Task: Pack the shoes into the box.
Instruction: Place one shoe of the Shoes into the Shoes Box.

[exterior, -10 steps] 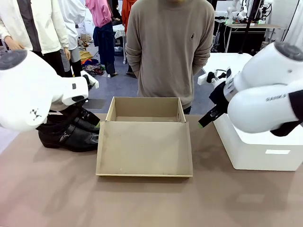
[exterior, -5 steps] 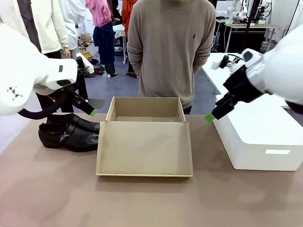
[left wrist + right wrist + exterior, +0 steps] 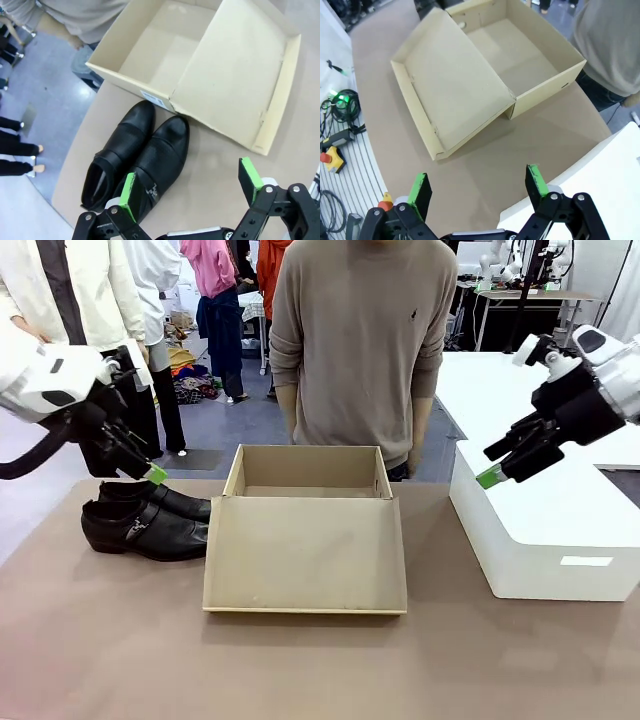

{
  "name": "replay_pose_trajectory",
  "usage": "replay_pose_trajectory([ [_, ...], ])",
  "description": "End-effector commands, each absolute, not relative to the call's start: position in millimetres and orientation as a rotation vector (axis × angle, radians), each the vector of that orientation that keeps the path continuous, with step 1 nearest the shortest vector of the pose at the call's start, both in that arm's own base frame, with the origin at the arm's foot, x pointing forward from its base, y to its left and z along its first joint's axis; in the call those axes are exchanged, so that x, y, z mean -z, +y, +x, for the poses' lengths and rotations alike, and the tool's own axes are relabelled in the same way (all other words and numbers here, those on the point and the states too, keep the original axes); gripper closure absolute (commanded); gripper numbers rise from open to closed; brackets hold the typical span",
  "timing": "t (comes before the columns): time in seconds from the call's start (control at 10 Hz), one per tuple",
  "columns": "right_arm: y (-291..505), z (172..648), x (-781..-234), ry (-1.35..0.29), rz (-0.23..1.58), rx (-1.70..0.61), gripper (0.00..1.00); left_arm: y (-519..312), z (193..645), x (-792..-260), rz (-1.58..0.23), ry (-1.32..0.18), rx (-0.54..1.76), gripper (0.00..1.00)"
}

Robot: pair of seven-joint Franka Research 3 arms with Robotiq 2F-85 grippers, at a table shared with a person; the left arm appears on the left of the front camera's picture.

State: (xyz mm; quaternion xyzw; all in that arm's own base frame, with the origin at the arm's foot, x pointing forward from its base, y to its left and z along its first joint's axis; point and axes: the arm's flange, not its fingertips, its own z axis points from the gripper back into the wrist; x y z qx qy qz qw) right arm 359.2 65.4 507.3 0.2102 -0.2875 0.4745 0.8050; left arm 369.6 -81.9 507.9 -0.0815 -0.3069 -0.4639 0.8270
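Note:
Two glossy black shoes [image 3: 145, 518] lie side by side on the table, left of the box, toes toward it; the left wrist view has the shoes [image 3: 137, 160] from above. The brown cardboard box [image 3: 308, 480] stands open at the table's middle, its lid [image 3: 306, 552] folded flat toward me, and nothing lies inside the box [image 3: 165, 47]. My left gripper [image 3: 150, 472] hangs open high above the shoes, holding nothing. My right gripper [image 3: 495, 470] is open in the air over the white box, well right of the cardboard box [image 3: 520, 55].
A larger white box [image 3: 545, 530] stands on the table's right side. A person in a beige sweater [image 3: 360, 340] stands at the far edge behind the cardboard box, arms at the sides. Other people stand farther back on the left. Bare tabletop [image 3: 300, 670] stretches along the near edge.
Both arms have drawn back and up: the left arm swung out to the left, uncovering the shoes, and the right arm rose to the right over the white box. Both grippers stayed open.

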Motion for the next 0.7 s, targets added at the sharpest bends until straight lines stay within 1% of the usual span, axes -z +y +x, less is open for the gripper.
replay_pose_trajectory([
  [0.0,52,365,-506,-0.635,0.52,-1.047,0.0,-68,371,-512,-0.2,-0.656,1.015,0.0],
  [0.3,43,363,-506,-0.647,0.546,-1.057,0.0,-60,366,-526,-0.235,-0.68,1.03,0.0],
  [0.5,43,362,-506,-0.65,0.549,-1.057,0.0,-61,364,-532,-0.248,-0.704,1.018,0.0],
  [0.6,43,357,-505,-0.626,0.537,-1.025,0.0,-61,365,-532,-0.258,-0.706,0.979,0.0],
])
